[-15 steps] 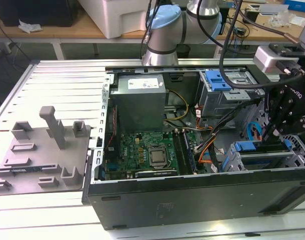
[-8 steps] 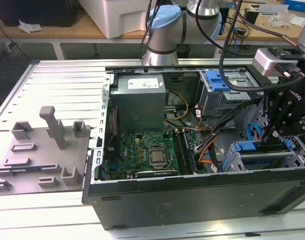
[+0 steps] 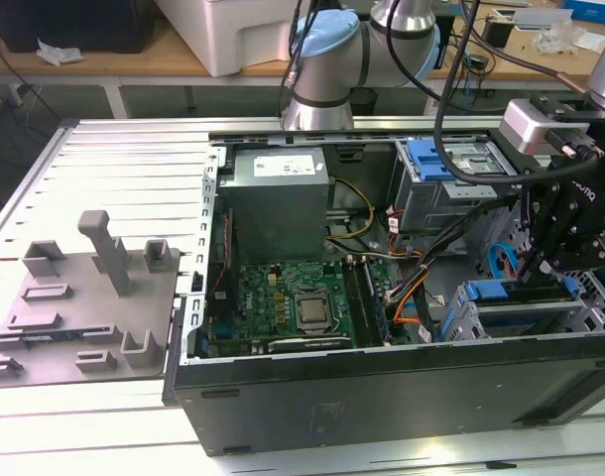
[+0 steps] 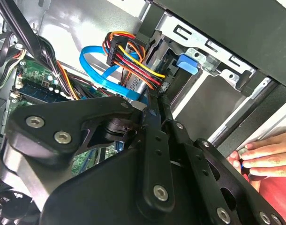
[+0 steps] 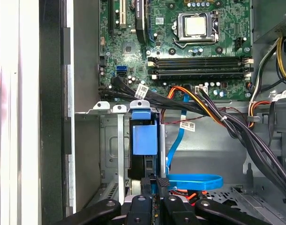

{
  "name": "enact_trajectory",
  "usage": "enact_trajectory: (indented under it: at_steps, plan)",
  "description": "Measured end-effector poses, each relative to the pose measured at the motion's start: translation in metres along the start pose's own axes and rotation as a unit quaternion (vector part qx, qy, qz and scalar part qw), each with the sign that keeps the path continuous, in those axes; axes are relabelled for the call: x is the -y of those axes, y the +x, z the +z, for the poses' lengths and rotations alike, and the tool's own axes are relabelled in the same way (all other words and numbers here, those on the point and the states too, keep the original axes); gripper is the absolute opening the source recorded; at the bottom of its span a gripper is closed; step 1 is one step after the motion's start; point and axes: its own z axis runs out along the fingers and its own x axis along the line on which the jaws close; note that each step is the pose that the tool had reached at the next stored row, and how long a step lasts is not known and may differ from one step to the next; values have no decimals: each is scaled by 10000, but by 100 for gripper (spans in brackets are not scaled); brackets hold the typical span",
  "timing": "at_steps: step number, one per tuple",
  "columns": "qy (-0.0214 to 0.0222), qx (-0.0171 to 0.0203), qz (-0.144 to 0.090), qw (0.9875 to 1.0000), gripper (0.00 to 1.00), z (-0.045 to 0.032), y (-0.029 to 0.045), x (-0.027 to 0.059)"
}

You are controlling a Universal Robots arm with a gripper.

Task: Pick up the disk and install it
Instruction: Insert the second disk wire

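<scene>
The disk [image 5: 145, 137] stands edge-on in the drive bay at the case's front corner, its blue bracket facing the first wrist camera. In the exterior view the disk [image 3: 521, 295] lies at the exterior view's right, under the black gripper [image 3: 536, 268]. My gripper [image 5: 154, 182] reaches down into the bay, and its fingers [image 5: 162, 183] are nearly closed at the disk's end by the cable connectors. In the second wrist view the gripper [image 4: 156, 107] is beside the disk's connectors, apart from the blue bracket.
The open computer case [image 3: 382, 387] holds a motherboard [image 3: 302, 302], a grey power supply [image 3: 278, 198] and another bay with a blue bracket [image 3: 431, 159]. A blue flat cable [image 5: 194, 180] and bundled wires [image 4: 129, 54] crowd the bay. A person's hand [image 4: 264, 154] is beyond the case edge.
</scene>
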Motion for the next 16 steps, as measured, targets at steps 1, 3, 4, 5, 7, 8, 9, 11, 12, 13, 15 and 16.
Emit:
enact_trajectory:
  at_steps: [1,3,4,5,7,8,9,11,12,13,15,16]
  plan:
    - [0,0,-1,10000,16,0,0,0]
    - [0,0,-1,10000,16,0,0,0]
    - [0,1,-1,10000,16,-1,0,0]
    - [1,4,-1,10000,16,-3,0,0]
    - [0,7,-1,10000,23,-18,1,0]
    - [0,0,-1,10000,35,-40,3,-1]
    - [0,2,-1,10000,35,-44,4,-1]
    - [0,0,-1,10000,41,-56,4,-1]
    - [0,0,-1,10000,47,-62,5,-1]
    - [0,0,-1,10000,54,-74,6,-2]
    - [0,0,-1,10000,54,-95,6,-2]
    - [0,0,-1,10000,54,-103,5,-2]
